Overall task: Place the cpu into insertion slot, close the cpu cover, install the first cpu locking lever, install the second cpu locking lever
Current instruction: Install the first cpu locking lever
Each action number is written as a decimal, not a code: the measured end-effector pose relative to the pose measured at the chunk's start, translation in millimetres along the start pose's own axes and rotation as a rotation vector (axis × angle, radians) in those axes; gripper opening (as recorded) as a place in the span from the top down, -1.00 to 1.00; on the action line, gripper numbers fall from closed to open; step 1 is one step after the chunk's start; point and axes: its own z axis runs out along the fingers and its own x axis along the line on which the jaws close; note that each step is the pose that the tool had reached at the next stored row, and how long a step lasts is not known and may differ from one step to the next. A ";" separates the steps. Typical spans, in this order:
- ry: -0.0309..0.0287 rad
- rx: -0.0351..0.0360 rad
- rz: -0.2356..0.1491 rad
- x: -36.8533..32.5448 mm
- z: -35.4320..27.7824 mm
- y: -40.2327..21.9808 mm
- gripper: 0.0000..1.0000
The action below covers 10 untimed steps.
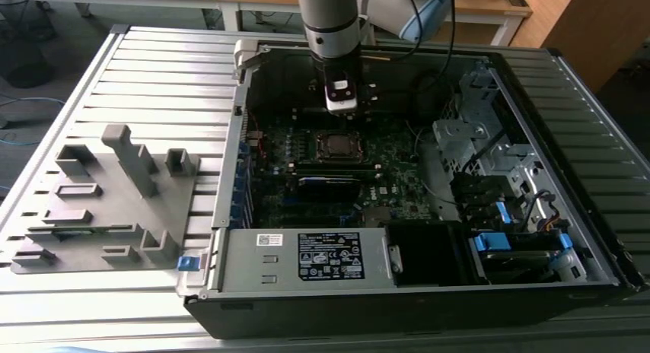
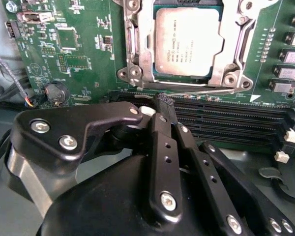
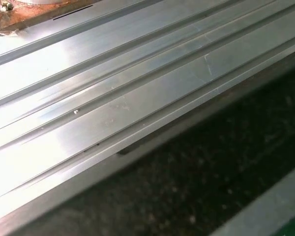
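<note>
The cpu [image 2: 187, 42] is sitting flat in the socket on the motherboard [image 2: 64, 59], and the cpu cover [image 2: 141, 46] is lying closed around it, so the work is looking like the locking-lever stage. In the second wrist view the gripper [image 2: 164, 102] is hanging at the socket edge facing the memory slots [image 2: 226, 118]. Its fingers [image 2: 160, 130] are clenched tip to tip, right at the end of the thin wire locking lever [image 2: 201, 91]. They are not pinching it; whether they are pressing it, cannot tell; whether any lever is hooked, cannot tell either. Judging from this, the step is calling for pushing the wire down and sideways under its catch without scraping the board. In the exterior view the arm is standing near vertical inside the open computer case [image 1: 406, 292] on the slatted worktop [image 1: 152, 79], gripper [image 1: 342, 102] pointing down just beside the cpu [image 1: 333, 144].
</note>
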 end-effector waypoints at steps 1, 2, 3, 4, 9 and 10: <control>-0.0017 -0.0008 0.000 0.1 0.3 0.0 0.79; -0.0035 -0.0017 0.000 0.1 0.7 -0.1 0.79; -0.0055 -0.0026 0.000 0.2 1.1 -0.2 0.79; -0.0079 -0.0039 -0.001 0.3 1.6 -0.4 0.79; -0.0199 -0.0095 -0.002 0.7 3.8 -0.9 0.79; -0.0219 -0.0106 -0.002 0.8 4.1 -1.0 0.79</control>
